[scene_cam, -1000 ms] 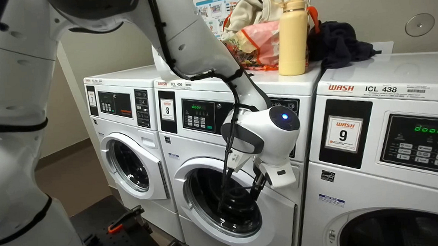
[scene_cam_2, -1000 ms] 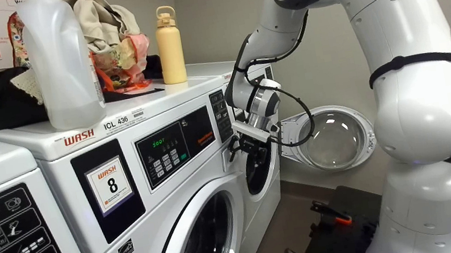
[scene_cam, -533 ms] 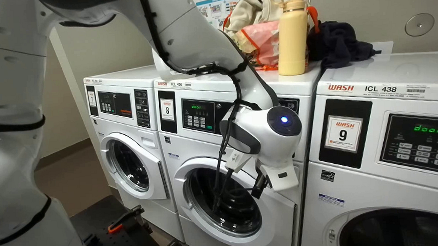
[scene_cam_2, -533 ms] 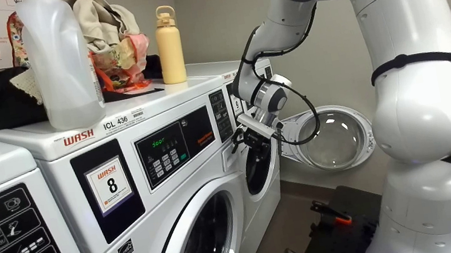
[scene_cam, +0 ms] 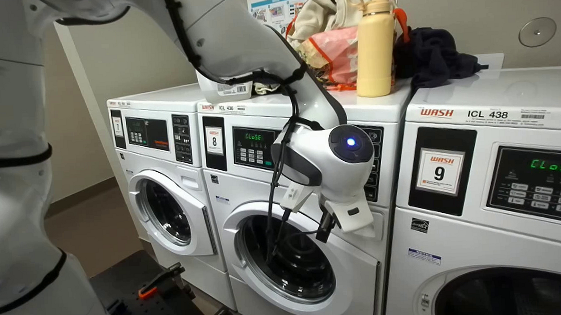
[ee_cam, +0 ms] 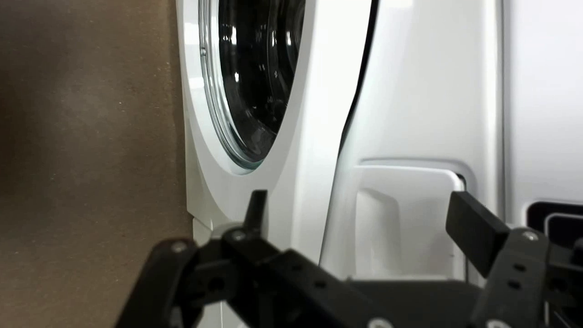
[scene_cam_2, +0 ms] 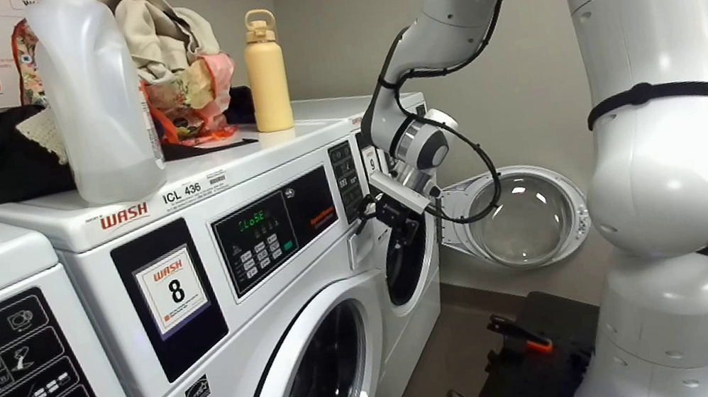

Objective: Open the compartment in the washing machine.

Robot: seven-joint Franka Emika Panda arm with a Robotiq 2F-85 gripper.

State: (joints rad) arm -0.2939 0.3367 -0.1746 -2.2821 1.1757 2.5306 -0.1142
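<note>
Compartment (scene_cam: 309,263), a white detergent drawer, in the white front-loading washing machine (scene_cam: 244,192) labelled "8"; it lies at the lower middle of the frame in an exterior view. A round, grey-rimmed glass porthole door (scene_cam_2: 323,376) covers the drum in both exterior views; whether it is latched cannot be told. Green letters on the dark rectangular control panel (scene_cam: 254,147) read "CLOSE". At the bottom of the wrist view, the black two-fingered tool (ee_cam: 360,200) has its fingers (ee_cam: 476,230) spread far apart, with nothing gripped between them. Behind the gap, right of centre, is the white rectangular drawer front (ee_cam: 423,223) with a recessed grip (ee_cam: 380,228); contact with it cannot be judged. The white jointed robot arm (scene_cam_2: 670,174) fills the right of an exterior view. Upon the machine stand a pale-yellow bottle (scene_cam: 373,54) and, at upper left in an exterior view, a translucent white plastic jug (scene_cam_2: 101,126). A white washer (scene_cam: 501,228) labelled "9" occupies the right of an exterior view; its clear glass door (scene_cam_2: 521,219) stands swung outward.
</note>
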